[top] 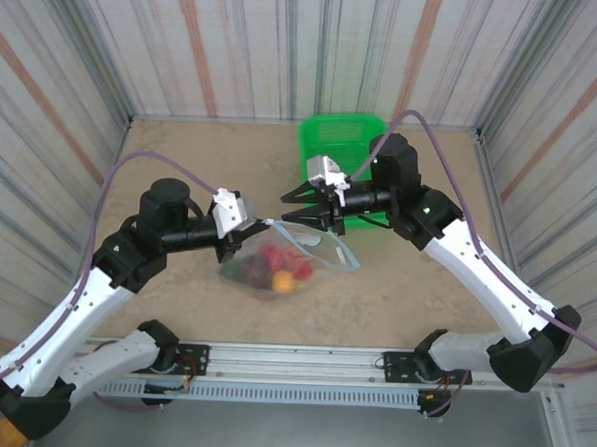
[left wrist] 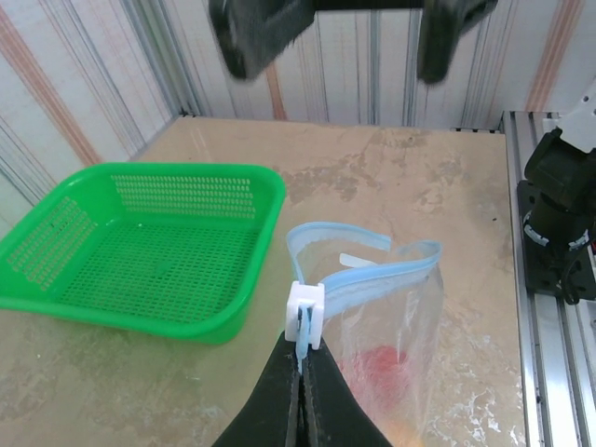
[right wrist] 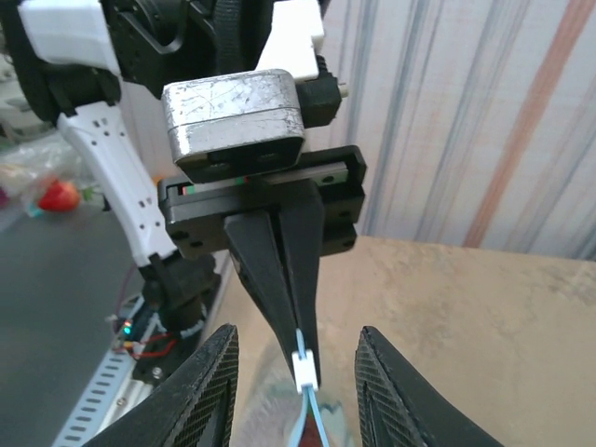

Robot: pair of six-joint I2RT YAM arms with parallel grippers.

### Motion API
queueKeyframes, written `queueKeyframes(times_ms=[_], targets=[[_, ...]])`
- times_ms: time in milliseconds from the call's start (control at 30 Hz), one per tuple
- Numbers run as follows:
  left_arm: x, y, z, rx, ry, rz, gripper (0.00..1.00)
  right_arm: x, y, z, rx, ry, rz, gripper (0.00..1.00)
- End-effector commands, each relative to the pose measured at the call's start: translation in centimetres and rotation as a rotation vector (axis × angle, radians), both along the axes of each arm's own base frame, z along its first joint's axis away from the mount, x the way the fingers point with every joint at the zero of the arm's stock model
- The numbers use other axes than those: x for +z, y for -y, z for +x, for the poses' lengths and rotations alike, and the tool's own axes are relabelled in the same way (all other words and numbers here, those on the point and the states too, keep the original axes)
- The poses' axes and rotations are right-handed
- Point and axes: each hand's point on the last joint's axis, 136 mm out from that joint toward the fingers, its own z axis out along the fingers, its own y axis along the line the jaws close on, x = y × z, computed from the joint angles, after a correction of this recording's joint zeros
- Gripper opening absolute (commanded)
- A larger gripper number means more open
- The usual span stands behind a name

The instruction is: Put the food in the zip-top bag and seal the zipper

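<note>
Left wrist view: zipper (left wrist: pixel 372 275) pinched by left gripper (left wrist: pixel 303 358); food (left wrist: pixel 377 372) blurred inside zip-top bag (left wrist: pixel 414 321) (cut off); right gripper (top: pixel 291 209) spread.

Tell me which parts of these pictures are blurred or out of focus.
Left wrist view: the right pincer at the top edge is a dark blur, while the zip-top bag and green tray are sharp. Right wrist view: the left pincer is crisp, the far left background soft. Top external view: evenly lit, sharp throughout, faint shadows.
</note>
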Motion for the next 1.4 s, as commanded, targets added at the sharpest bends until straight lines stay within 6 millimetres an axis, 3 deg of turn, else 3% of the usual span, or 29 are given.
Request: queueKeyframes(times_ms=[0,700,900,1033,1367], targets=[[1.5,0.2,-0.4,-0.023,0.030,-0.054,0.00,-0.5,-1.2,-0.4,0.048,-0.061,-0.002,0.37],[1.9,-0.2,-0.5,0.005,0.021,-0.069,0.00,-4.7,-2.7,0.1,0.033,-0.119,-0.086,0.30],[2.1,-0.2,-0.4,0.008,0.019,-0.075,0.00,-5.5,-2.7,0.0,0.037,-0.120,-0.106,0.19],[1.9,-0.2,-0.5,0.004,0.016,-0.073,0.00,-5.2,-2.4,-0.1,0.040,-0.106,-0.101,0.06],[1.7,-0.9,0.0,0.057,0.027,-0.061,0.00,-5.3,-1.4,0.1,0.000,-0.080,-0.107,0.01]])
